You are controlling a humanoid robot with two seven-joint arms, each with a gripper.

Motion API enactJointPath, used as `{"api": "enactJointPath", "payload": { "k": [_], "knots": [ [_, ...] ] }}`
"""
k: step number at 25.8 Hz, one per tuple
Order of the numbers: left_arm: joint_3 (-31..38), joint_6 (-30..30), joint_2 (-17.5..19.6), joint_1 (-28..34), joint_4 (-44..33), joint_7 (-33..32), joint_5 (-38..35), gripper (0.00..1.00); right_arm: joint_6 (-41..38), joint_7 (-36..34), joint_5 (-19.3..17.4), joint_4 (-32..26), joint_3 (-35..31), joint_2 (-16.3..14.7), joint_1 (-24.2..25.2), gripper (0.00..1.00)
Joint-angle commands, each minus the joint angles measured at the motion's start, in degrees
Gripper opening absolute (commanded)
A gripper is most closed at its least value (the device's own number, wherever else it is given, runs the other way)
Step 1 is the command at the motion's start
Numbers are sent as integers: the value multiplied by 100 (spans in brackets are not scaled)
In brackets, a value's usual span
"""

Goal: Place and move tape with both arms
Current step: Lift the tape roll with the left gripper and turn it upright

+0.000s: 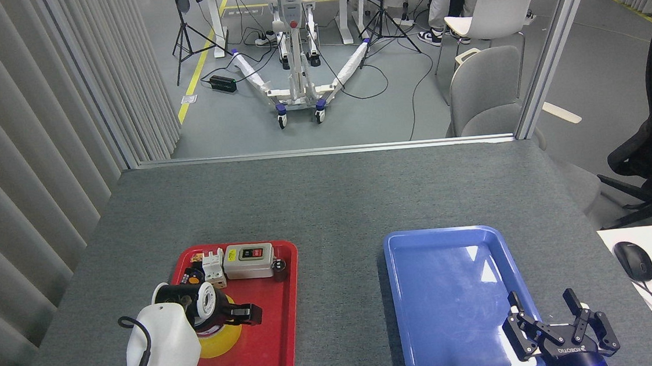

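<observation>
The tape [220, 341] is being shown as a yellow roll lying flat in the near half of the red tray [272, 350], and only its lower and right-hand edge is being left visible, as a glossy yellow crescent; its core is being hidden by the left tool [228, 314], which is being held directly over it. A black finger [243, 314] of that tool is being seen pointing to the right just above the roll, with a white ring on the wrist behind it. Whether this tool is gripping the tape, or how far it is spread, cannot be told, since it is being viewed from behind the white forearm.

The right tool [552, 319] is being held low at the near right corner of the blue tray [424, 245], its black fingers spread apart and pointing level forward with nothing between them; a blue light is glowing at its base.

1 roll of tape, 2 trays and 2 tools are being counted on the grey tabletop [327, 194]. The trays are lying side by side, well apart, the red one on the left. At the far end of the red tray, 1 grey switch box [248, 260] with a red and black label is being seen, with 1 white terminal block [213, 267] just beside it and some small dark parts that are too small to be told apart. The blue tray is holding nothing
</observation>
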Motion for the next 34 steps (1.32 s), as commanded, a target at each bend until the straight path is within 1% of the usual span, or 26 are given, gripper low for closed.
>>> {"api": "enactJointPath", "payload": {
  "k": [1, 3, 4, 5, 6, 8, 10, 13, 14, 17, 19, 22, 25, 30, 31, 34],
  "knots": [
    [0, -11, 1, 0, -5, 10, 0, 80, 3, -9, -2, 20, -1, 19, -4, 100],
    [0, -37, 1, 9, -23, 10, 0, 79, 3, -8, 7, 11, -1, 10, -4, 100],
    [0, -90, 1, 9, -32, 10, 0, 75, 3, -9, 7, 11, -1, 10, -4, 100],
    [0, -160, 1, 9, -41, 10, 0, 70, 3, -9, -2, 3, -1, 19, -4, 100],
    [0, -230, 1, 9, -41, 10, 0, 62, 3, -9, -2, 3, -1, 10, -4, 100],
    [0, -292, 19, 9, -49, 10, -9, 58, 3, 0, 7, 20, -1, 10, -12, 100],
    [0, -309, 27, 9, -41, 10, 0, 52, 3, -9, -2, 20, -1, 19, -12, 100],
    [0, -371, 45, 9, -41, 10, 0, 49, 12, -9, -2, 29, -1, 19, -21, 100],
    [9, -388, 54, 9, -41, 10, 0, 44, 3, -9, -2, 29, -1, 19, -21, 100],
    [9, -432, 63, 9, -49, 10, 0, 38, 12, -9, -2, 29, -1, 19, -21, 100],
    [9, -511, 71, 9, -49, 10, 0, 32, 3, -9, -2, 38, -1, 19, -21, 100],
    [9, -634, 80, 9, -67, -8, 9, 26, 3, -9, -2, 38, 8, 10, -21, 100],
    [18, -722, 80, 9, -93, -43, 53, 21, 12, -9, -2, 47, 26, 10, -12, 100],
    [62, -942, 89, 18, -278, -157, 140, 21, 12, -9, -2, 47, 26, -8, -12, 100],
    [70, -977, 89, 26, -313, -166, 202, 21, 3, -8, -2, 47, 26, 1, -12, 100],
    [132, -995, 89, 35, -331, -166, 466, 17, 3, -9, 7, 55, 26, -8, -21, 100]
  ]
}}
